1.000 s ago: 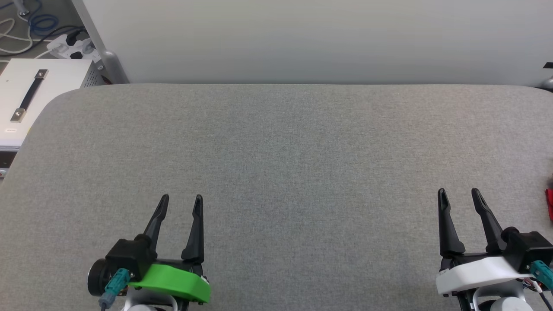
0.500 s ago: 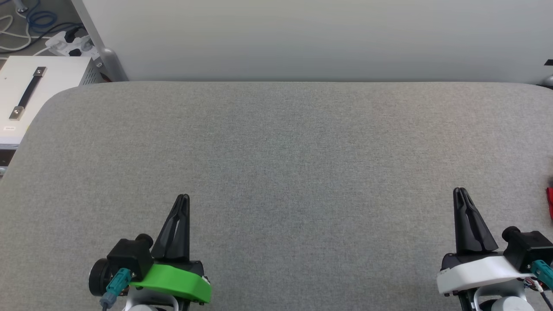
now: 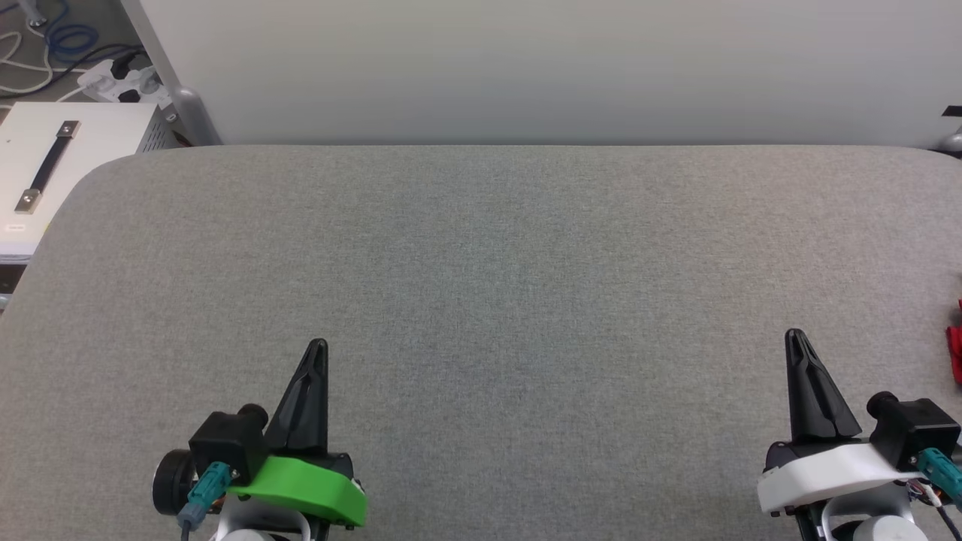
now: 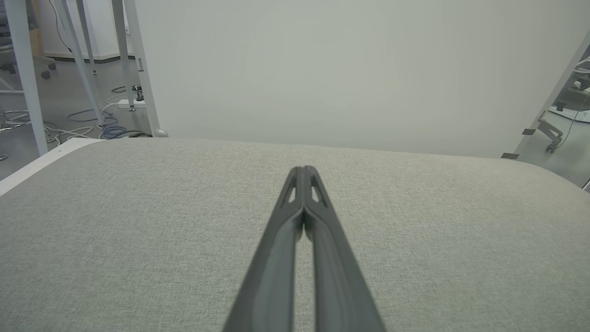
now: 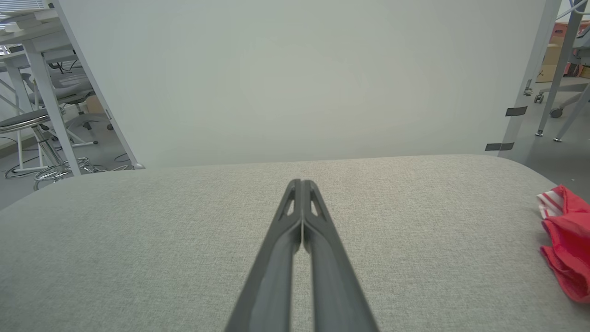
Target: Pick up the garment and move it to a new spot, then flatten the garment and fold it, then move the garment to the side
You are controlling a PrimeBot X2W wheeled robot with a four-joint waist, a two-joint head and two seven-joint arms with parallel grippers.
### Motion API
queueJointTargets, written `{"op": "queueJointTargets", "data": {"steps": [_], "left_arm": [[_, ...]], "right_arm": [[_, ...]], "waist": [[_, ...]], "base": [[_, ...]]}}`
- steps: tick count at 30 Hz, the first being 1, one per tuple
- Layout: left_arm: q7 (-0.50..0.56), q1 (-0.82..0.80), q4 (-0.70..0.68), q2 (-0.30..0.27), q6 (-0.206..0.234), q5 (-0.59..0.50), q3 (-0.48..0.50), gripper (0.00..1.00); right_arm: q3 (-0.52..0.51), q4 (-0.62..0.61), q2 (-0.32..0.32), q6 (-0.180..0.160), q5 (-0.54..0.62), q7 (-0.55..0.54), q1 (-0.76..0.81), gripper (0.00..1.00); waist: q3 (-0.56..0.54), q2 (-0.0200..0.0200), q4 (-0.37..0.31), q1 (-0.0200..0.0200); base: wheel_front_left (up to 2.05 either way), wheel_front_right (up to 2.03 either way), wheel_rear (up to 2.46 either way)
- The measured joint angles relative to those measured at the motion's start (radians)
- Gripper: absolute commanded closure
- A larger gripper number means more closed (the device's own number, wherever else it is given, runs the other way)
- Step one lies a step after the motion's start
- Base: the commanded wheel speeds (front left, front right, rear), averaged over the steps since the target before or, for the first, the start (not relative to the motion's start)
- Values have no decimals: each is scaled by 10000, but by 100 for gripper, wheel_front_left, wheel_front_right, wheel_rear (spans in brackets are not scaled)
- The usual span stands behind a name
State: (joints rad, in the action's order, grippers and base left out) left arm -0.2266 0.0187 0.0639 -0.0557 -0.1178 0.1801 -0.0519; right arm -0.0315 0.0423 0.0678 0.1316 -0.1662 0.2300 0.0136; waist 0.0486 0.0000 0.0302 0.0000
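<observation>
The garment [image 5: 568, 240] is a crumpled red heap with a red-white striped edge, lying at the right end of the grey table; in the head view a red sliver of the garment [image 3: 955, 352] peeks in at the right border. My right gripper [image 3: 795, 336] is shut and empty, to the left of it and apart from it; its fingers [image 5: 302, 184] meet at the tips. My left gripper [image 3: 319, 346] rests low at the front left, also shut with nothing in it, tips pressed together in the left wrist view [image 4: 303, 170].
The grey fabric-covered table [image 3: 496, 255] stretches wide between and beyond both grippers. A pale wall panel [image 3: 526, 68] stands along its far edge. A white box with a black handle [image 3: 45, 165] sits off the table's left corner, with cables on the floor behind.
Both grippers closed from open to fully shut, staying in place. The head camera shifted slightly.
</observation>
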Motion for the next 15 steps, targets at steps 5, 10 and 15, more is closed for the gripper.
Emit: {"op": "queueJointTargets", "data": {"steps": [5,10,15], "left_arm": [[98,-1,-35,0,58,-67,19,100],[176,-1,-61,0,84,-136,40,100],[272,-2,-86,0,165,-226,61,100]], "right_arm": [[10,-6,0,0,67,-107,0,100],[17,-13,-4,0,148,-201,0,100],[29,-19,-6,0,209,-324,-1,100]], "waist": [[-22,0,-13,0],[-44,0,-27,0],[-66,0,-41,0]], "base": [[0,0,0],[0,0,0],[0,0,0]]}}
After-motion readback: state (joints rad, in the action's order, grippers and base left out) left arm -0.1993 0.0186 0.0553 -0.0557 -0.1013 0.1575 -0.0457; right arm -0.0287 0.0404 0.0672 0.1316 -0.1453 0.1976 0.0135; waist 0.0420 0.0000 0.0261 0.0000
